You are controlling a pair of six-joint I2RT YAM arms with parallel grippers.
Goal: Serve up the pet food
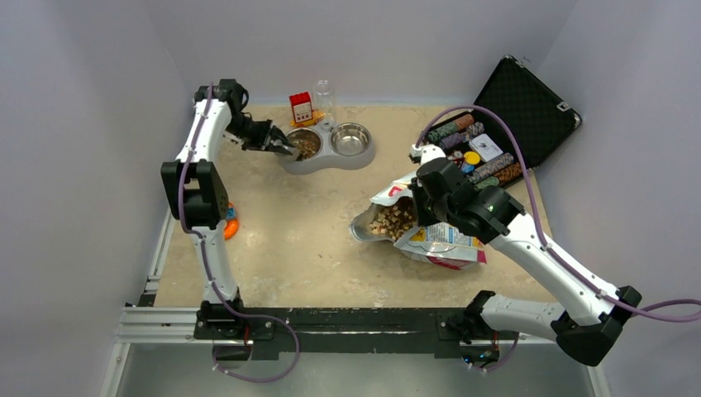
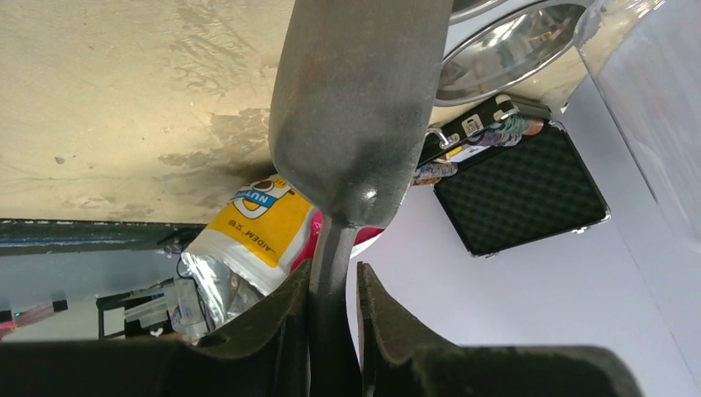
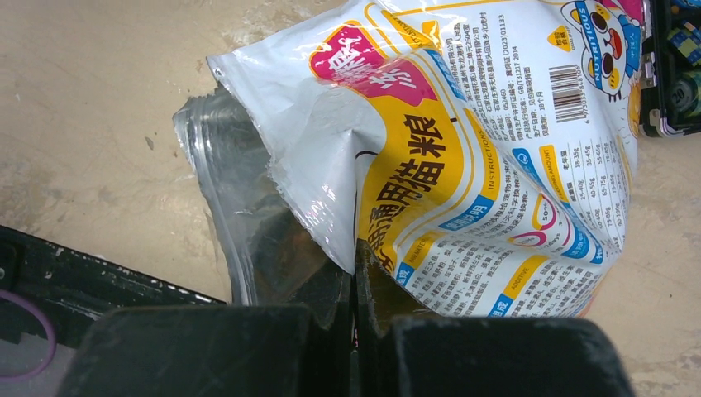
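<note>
Brown pet food [image 1: 392,220] shows in the open mouth of the white-and-yellow bag [image 1: 430,236] lying at the table's right centre. More kibble [image 1: 307,146] fills the left well of the metal double bowl [image 1: 362,157]; its right well [image 2: 512,50] holds none. My left gripper [image 1: 277,142] is shut on the handle of a grey metal scoop [image 2: 355,107], whose underside faces the left wrist camera, right at the filled well. My right gripper [image 3: 355,273] is shut on the bag's [image 3: 463,149] torn top edge, holding the mouth up.
An open black case of poker chips [image 1: 496,141] stands at the back right, close behind the bag. A small red-and-white box [image 1: 302,107] and a clear bottle [image 1: 324,95] stand behind the bowl. An orange object [image 1: 231,222] lies by the left arm.
</note>
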